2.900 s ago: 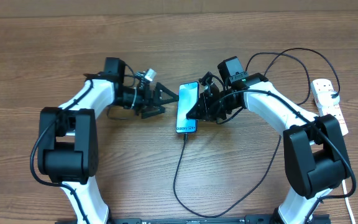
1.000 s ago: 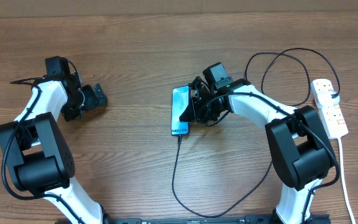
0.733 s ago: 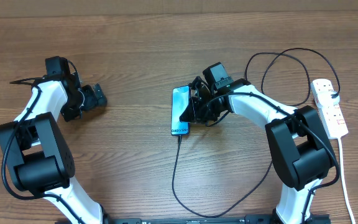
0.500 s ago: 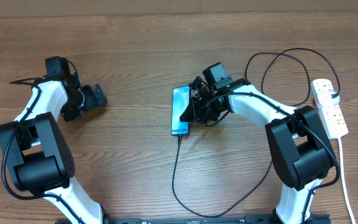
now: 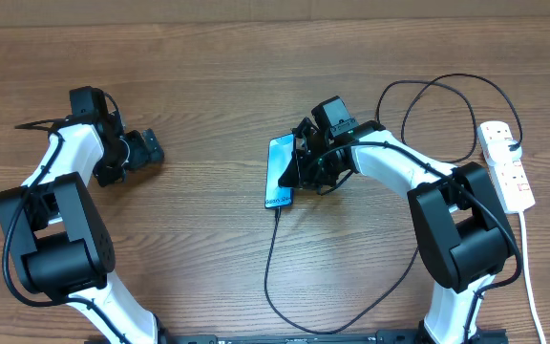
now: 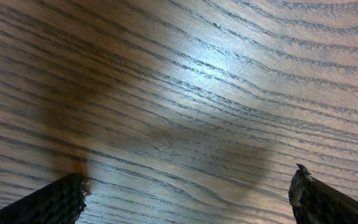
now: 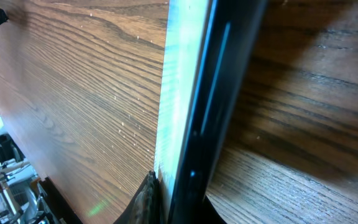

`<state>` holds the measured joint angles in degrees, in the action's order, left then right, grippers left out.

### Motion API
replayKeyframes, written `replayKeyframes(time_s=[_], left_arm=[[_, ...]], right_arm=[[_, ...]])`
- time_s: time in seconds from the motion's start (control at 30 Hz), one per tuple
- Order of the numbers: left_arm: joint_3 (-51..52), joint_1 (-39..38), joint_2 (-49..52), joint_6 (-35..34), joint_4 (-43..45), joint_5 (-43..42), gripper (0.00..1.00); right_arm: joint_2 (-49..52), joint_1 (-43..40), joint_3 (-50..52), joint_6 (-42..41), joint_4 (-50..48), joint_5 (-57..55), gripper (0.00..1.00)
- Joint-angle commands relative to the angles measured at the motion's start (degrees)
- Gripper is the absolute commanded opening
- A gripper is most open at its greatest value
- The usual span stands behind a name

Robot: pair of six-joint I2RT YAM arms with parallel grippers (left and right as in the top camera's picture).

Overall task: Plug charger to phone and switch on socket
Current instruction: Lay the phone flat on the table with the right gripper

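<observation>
Right pincer (image 5: 292, 170) was closed narrowly on the phone (image 5: 278, 174), tipped on edge on the worktop (image 5: 208, 248), charger (image 5: 269, 258) at its near end. Left pincer (image 6: 188, 193) gaped wide, empty. Judged best: lay phone flat before release, no tug on charger, then go for the socket (image 5: 506, 164) switches, far right.

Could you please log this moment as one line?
left gripper open, off aside | right gripper gripping tilted phone | cable meets phone's end | socket untouched

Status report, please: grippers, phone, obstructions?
Left gripper open above bare table. Right gripper shut on the phone, tilted up on its edge. Charger cable meets phone's lower end. Nothing blocks the socket.
</observation>
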<state>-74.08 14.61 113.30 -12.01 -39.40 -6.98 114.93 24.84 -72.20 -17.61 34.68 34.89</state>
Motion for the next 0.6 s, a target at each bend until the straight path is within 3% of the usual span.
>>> replayKeyframes(time_s=[0.0, 0.37, 0.57], left_arm=[[1.29, 0.26, 1.77, -0.02, -0.39, 1.22, 1.0], [1.29, 0.26, 1.77, -0.02, -0.39, 1.22, 1.0], [1.29, 0.26, 1.77, -0.02, -0.39, 1.22, 1.0]], right_arm=[[0.61, -0.02, -0.17, 0.87, 0.09, -2.95, 0.09], [0.61, -0.02, -0.17, 0.87, 0.09, -2.95, 0.16], [0.61, -0.02, -0.17, 0.87, 0.09, -2.95, 0.25]])
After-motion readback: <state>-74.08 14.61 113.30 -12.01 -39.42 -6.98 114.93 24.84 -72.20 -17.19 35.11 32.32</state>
